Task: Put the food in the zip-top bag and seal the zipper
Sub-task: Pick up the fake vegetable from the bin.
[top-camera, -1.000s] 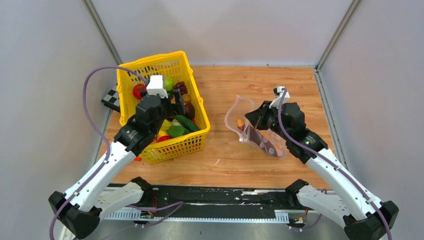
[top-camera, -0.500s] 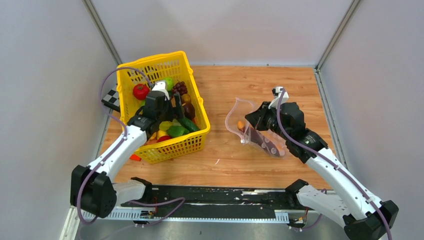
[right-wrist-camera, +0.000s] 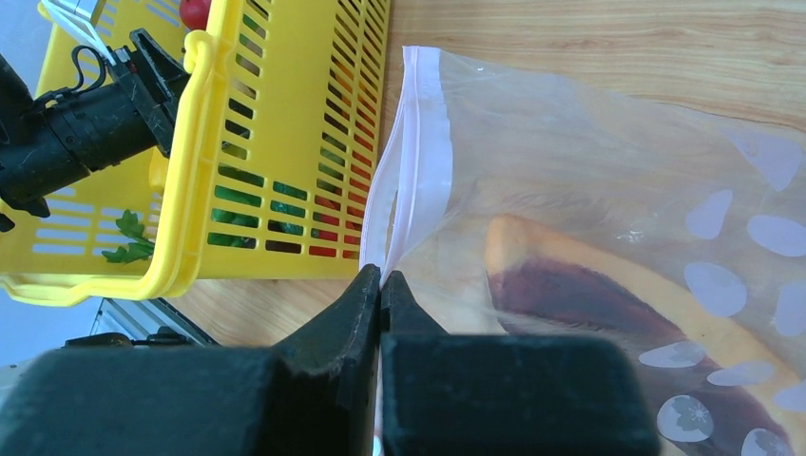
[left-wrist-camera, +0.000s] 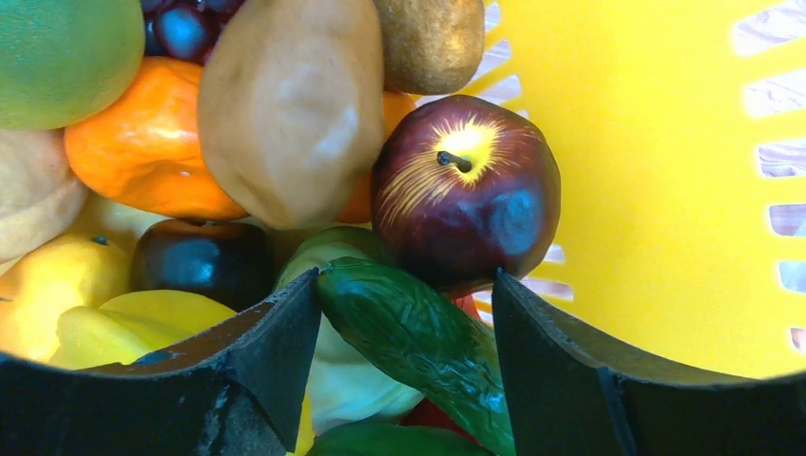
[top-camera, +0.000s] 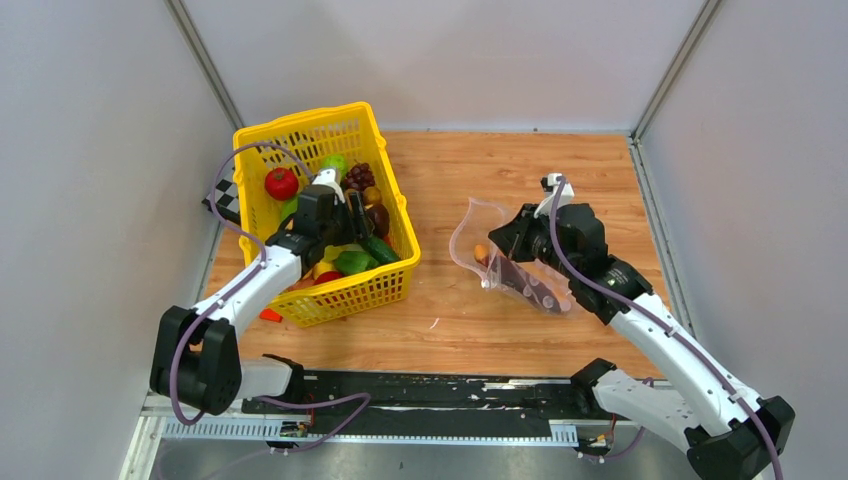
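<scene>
The food lies in the yellow basket (top-camera: pixel 395 270): a red tomato (top-camera: pixel 281 183), a green cucumber (top-camera: pixel 376 247), a dark red apple (left-wrist-camera: pixel 466 190), grapes and others. My left gripper (top-camera: pixel 352 222) is down inside the basket, open, its jaws on either side of the cucumber (left-wrist-camera: pixel 418 332). The left jaw touches the cucumber's end; the right jaw stands apart. My right gripper (top-camera: pixel 497 262) is shut on the mouth edge of the clear dotted zip-top bag (top-camera: pixel 535 290), right at the pale pinkish zipper (right-wrist-camera: pixel 411 171). The bag holds an orange and dark piece of food (right-wrist-camera: pixel 608 285).
A checkered marker (top-camera: pixel 224 198) lies left of the basket by the wall. A small orange-red block (top-camera: pixel 270 315) lies at the basket's near left corner. Wood table (top-camera: pixel 470 330) shows between basket and bag. Grey walls close in on left, back and right.
My left arm has stretched forward and dropped its gripper lower into the basket, onto the cucumber. The right arm and the bag have barely moved.
</scene>
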Motion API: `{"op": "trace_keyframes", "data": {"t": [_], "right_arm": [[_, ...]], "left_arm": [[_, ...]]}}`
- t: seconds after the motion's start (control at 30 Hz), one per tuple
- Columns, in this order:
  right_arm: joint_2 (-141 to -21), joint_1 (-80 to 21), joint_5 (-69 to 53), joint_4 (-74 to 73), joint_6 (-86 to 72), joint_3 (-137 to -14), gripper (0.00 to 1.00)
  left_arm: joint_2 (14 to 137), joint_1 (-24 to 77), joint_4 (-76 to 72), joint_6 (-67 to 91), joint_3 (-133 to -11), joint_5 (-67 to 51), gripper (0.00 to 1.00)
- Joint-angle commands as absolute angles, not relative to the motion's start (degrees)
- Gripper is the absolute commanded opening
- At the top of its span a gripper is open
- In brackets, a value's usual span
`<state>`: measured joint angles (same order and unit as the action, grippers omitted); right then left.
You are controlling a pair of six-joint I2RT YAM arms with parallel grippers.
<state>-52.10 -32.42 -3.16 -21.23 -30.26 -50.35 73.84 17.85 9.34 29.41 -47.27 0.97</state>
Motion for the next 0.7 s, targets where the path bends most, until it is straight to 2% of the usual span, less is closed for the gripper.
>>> {"op": "trace_keyframes", "data": {"t": [0.0, 0.2, 0.3, 0.47, 0.67], "right_arm": [[-52.38, -32.38, -3.91, -20.67, -29.89, -53.16, 0.00], [-52.40, -32.38, -3.94, -20.75, -30.01, -53.08, 0.00], [-52.24, -32.41, -3.91, -20.91, -29.92, -53.08, 0.00], [-52.27, -32.36, -3.95, -20.86, -29.93, -52.93, 0.00], [-52.38, -32.42, -4.26, -20.48, -30.09, -52.81, 0.00]], "left_arm": [[74.02, 17.36, 5.84, 30.71, -46.56, 0.35, 0.69], [72.57, 17.23, 5.32, 30.83, -45.63, 0.35, 0.49], [70.83, 17.23, 5.20, 30.93, -45.15, 0.71, 0.45], [67.12, 17.23, 5.43, 30.59, -44.35, 2.46, 0.32], [62.32, 17.23, 4.90, 31.30, -42.94, 5.29, 0.29]]}}
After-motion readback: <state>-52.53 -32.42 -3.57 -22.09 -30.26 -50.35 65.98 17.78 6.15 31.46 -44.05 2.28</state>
